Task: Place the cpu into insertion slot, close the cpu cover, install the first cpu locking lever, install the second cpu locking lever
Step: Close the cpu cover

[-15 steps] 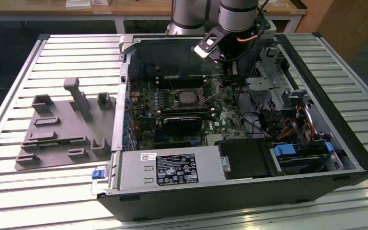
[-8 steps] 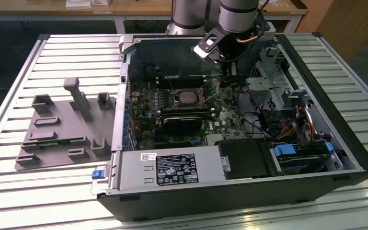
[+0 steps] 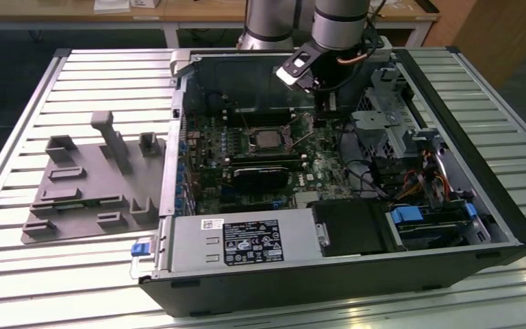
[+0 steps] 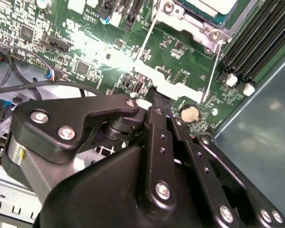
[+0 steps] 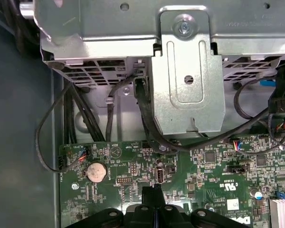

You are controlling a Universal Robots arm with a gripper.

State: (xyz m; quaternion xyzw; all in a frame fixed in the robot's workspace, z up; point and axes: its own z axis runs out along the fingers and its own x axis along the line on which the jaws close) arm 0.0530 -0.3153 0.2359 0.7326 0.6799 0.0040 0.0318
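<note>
The cpu [image 3: 265, 138] lies flat in the insertion slot [image 3: 249, 127] on the green board inside the open computer case. In the second wrist view, the cpu [image 4: 213, 4] shows its silver top, with the silvery cpu cover [image 4: 192, 24] swung open towards my gripper. Two thin wire locking levers [image 4: 151, 33] [image 4: 213, 71] run beside the socket; whether they are latched I cannot tell. My gripper [image 3: 318, 113] hangs just to the exterior view's right of the socket, low over the board. Its black fingers [image 4: 154, 114] are pressed together with nothing between them, their tip beside a silvery bracket [image 4: 168, 83].
A grey fixture tray [image 3: 90, 185] lies on the slatted table at the exterior view's left. Inside the case are a black card [image 3: 263, 175], the power supply [image 3: 244, 243], a metal drive cage [image 5: 187, 80], loose cables [image 5: 147, 123], a coin battery [image 5: 96, 171] and memory slots [image 4: 256, 42].
</note>
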